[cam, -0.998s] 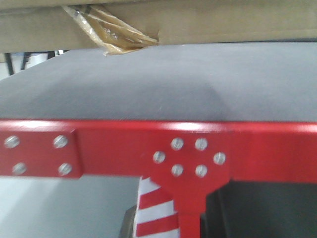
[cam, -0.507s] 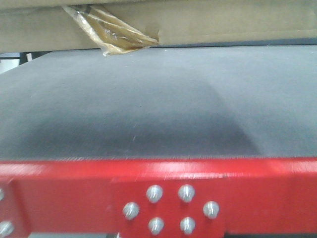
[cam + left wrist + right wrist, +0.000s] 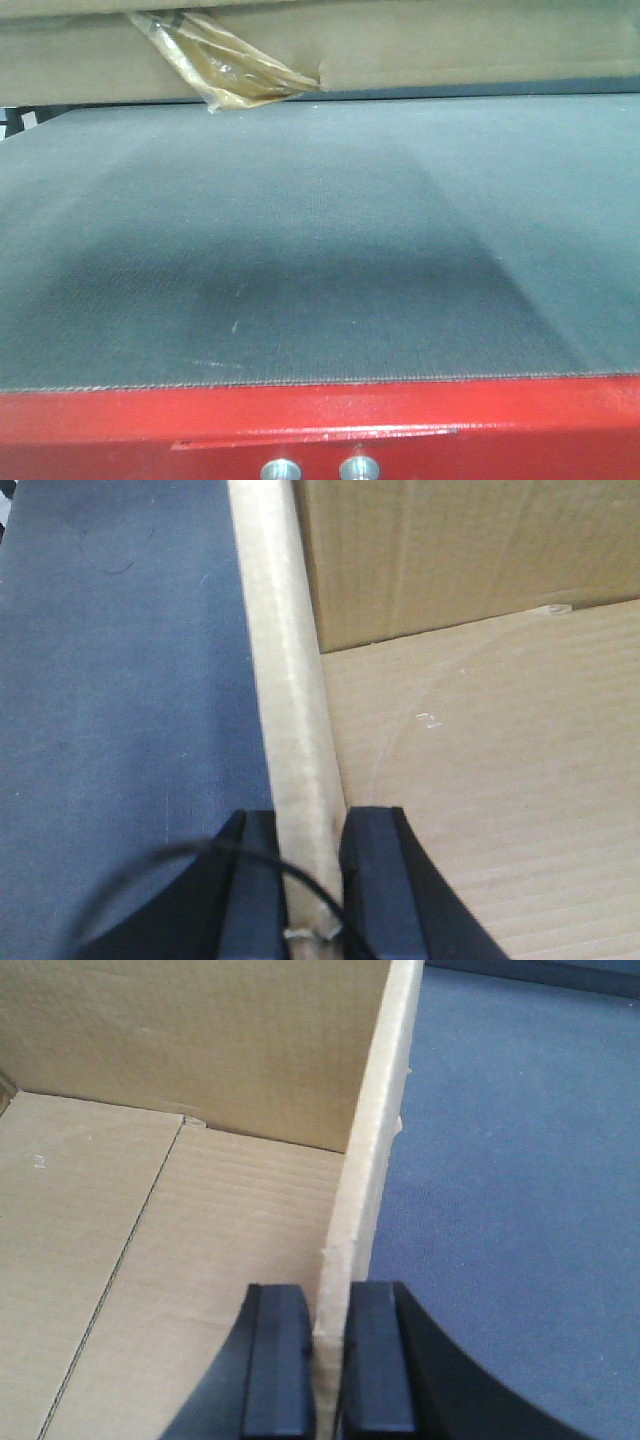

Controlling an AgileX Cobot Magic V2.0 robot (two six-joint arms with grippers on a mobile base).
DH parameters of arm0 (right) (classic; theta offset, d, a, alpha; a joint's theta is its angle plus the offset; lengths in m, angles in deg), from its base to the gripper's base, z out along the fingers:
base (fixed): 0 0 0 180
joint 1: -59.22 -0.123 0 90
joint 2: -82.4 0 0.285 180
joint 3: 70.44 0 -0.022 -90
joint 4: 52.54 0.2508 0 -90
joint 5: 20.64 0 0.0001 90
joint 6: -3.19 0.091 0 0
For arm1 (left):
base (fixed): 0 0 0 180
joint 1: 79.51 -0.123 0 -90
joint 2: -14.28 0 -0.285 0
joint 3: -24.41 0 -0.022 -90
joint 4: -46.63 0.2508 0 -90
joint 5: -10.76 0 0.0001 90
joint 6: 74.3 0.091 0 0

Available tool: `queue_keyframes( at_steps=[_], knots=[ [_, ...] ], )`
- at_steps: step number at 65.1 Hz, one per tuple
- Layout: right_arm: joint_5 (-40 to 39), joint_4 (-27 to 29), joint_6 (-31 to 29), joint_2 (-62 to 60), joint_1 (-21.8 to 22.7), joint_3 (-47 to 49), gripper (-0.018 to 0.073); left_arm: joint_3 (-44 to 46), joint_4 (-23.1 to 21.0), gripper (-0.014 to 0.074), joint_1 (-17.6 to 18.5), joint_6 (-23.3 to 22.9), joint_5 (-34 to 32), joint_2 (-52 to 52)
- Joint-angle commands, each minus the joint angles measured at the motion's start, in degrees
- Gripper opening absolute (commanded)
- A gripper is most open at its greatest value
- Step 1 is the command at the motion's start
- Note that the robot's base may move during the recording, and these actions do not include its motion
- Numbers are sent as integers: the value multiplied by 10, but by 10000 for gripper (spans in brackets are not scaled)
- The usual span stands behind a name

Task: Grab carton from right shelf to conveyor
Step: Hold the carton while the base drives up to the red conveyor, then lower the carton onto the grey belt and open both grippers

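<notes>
The brown carton (image 3: 400,45) hangs along the top of the front view, a tuft of yellowish tape (image 3: 225,72) dangling from its underside, above the dark grey conveyor (image 3: 320,250) belt with its red frame edge (image 3: 320,425). In the left wrist view my left gripper (image 3: 308,880) is shut on the carton's left wall (image 3: 285,680), one finger outside, one inside. My right gripper (image 3: 328,1360) is shut on the carton's right wall (image 3: 370,1140) the same way. The open carton floor (image 3: 150,1260) shows inside. The right shelf is out of view.
Grey belt lies under both carton walls (image 3: 120,680) (image 3: 510,1190). Two silver bolts (image 3: 320,468) show on the red frame at the bottom edge. A strip of pale background (image 3: 20,120) shows at the far left beyond the belt.
The red frame has dropped from mid-frame to the bottom edge and the belt fills more of the view. The carton keeps its place at the top of the front view.
</notes>
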Motion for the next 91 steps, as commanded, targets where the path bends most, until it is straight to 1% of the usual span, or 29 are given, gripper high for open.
queue_keyframes(
  at_steps=[1, 53, 65, 91],
  knots=[
    [-14, -5, -11, -11, 1, 3, -64, 3, 38, -20, -1, 4, -8, 6],
    [-14, -5, -11, -11, 1, 3, -64, 3, 38, -20, -1, 4, -8, 6],
    [-14, -5, -11, -11, 1, 3, -64, 3, 38, -20, -1, 4, -34, 6],
    [-5, 3, -11, 0, 1, 3, -64, 3, 35, -20, -1, 4, -42, 3]
  ],
)
